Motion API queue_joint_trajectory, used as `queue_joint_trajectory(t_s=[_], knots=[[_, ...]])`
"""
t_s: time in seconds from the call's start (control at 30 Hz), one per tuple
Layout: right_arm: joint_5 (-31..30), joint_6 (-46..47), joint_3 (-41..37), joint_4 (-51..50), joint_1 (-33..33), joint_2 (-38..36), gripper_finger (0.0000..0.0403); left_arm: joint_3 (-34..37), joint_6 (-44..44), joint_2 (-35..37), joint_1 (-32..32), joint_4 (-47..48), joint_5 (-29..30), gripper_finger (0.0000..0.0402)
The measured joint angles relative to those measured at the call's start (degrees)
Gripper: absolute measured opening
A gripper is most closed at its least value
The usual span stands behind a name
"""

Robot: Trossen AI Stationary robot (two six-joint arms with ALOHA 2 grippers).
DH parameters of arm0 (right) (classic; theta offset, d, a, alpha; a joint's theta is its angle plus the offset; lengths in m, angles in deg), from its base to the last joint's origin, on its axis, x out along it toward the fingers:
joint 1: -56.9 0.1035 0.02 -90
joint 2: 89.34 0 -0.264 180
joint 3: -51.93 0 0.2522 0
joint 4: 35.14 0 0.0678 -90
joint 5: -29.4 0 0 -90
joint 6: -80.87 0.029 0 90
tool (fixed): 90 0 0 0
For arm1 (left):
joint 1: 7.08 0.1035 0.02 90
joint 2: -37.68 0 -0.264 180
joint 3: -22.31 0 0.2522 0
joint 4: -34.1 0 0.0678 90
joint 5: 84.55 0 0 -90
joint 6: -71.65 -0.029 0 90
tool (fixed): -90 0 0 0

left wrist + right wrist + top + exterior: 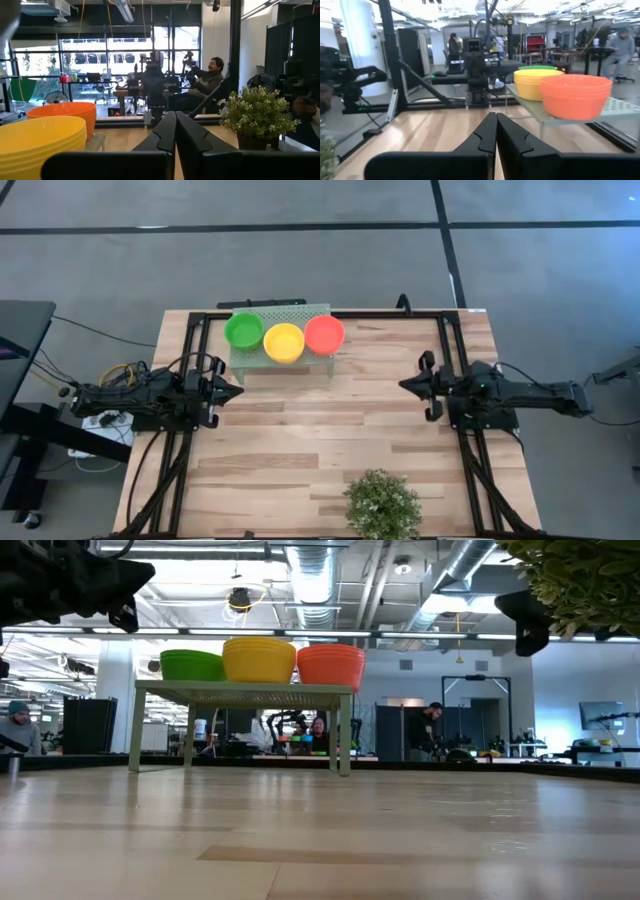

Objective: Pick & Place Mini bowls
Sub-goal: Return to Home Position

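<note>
1. The mini bowls sit in three nested stacks on the pale green stand (300,311) at the far edge of the counter (320,440). The row runs green stack (243,330), yellow stack (284,342), orange stack (324,334). We see no loose bowl anywhere on the counter.
2. The left hand (238,392) sits at the counter's left side, just in front of the stand's left end. Its fingers are together and hold nothing.
3. The right hand (404,386) is at the right side, well apart from the stand. Its fingers are also together and empty.
4. A potted plant (382,505) stands at the near edge, clear of both arms.
5. We judge the sorting finished and the step in hand to be the arms' parking at rest.
6. The next move looks small: settle each arm over its own base and keep the left one off the stand's corner.
</note>
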Motion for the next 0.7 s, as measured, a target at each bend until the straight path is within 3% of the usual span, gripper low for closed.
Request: queue_joint_trajectory(t_s=[0.7], knots=[[-0.09,0.0,-1.53,-1.13,4.45,-1.67,0.0006,0.0,0.39,-0.44,-0.01,-0.02,0.02,0.0012]])
